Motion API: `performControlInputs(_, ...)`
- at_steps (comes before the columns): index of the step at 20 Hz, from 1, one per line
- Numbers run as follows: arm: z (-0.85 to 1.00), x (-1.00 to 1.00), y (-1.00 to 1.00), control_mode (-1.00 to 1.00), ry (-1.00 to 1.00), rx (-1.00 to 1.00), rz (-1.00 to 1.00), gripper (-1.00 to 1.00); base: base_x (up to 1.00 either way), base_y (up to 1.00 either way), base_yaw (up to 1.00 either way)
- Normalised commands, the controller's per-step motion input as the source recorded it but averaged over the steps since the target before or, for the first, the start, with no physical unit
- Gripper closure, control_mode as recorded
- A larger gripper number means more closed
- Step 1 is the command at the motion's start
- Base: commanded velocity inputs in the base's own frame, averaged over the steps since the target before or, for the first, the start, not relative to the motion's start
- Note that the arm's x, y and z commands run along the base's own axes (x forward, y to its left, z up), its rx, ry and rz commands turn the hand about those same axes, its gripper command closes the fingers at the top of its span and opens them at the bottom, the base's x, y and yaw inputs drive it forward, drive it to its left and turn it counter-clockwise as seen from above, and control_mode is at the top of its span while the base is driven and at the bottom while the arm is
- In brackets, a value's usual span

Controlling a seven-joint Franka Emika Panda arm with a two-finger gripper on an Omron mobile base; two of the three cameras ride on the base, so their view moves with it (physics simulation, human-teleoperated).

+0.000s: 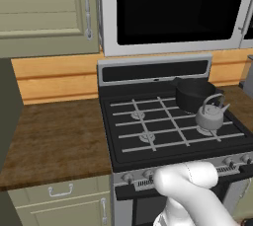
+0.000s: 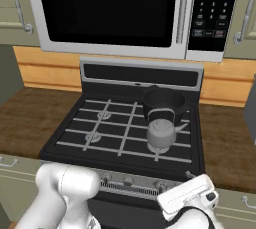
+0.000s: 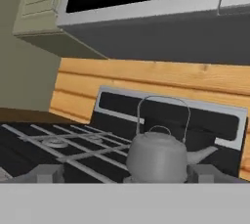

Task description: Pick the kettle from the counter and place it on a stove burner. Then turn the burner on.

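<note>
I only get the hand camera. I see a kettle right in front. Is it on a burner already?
Observer: Yes, the kettle stands on the front right burner of the stove.
Operator: What's that dark thing behind it?
Observer: A black pot, on the back right burner.
Operator: Where are the knobs?
Observer: Along the stove's front edge, with the robot's hand low in front of them, near the right end.
</note>
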Motion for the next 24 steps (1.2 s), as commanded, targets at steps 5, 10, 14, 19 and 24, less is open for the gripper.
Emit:
performControlInputs(5, -0.14, -0.55, -0.10, -1.00, -0.30, -0.18, 0.00, -1.00, 0.00, 0.00, 0.00)
performControlInputs(10, -0.09, -0.05, -0.02, -1.00, -0.08, -0.01, -0.09, -1.00, 0.00, 0.00, 0.00)
performControlInputs(14, -0.12, 0.00, 0.00, -1.00, 0.00, 0.04, -0.16, -1.00, 0.00, 0.00, 0.00)
performControlInputs(19, -0.09, 0.00, 0.07, -1.00, 0.02, 0.06, -0.18, -1.00, 0.00, 0.00, 0.00)
performControlInputs(24, -0.19, 0.00, 0.26, -1.00, 0.08, 0.02, -0.15, -1.00, 0.00, 0.00, 0.00)
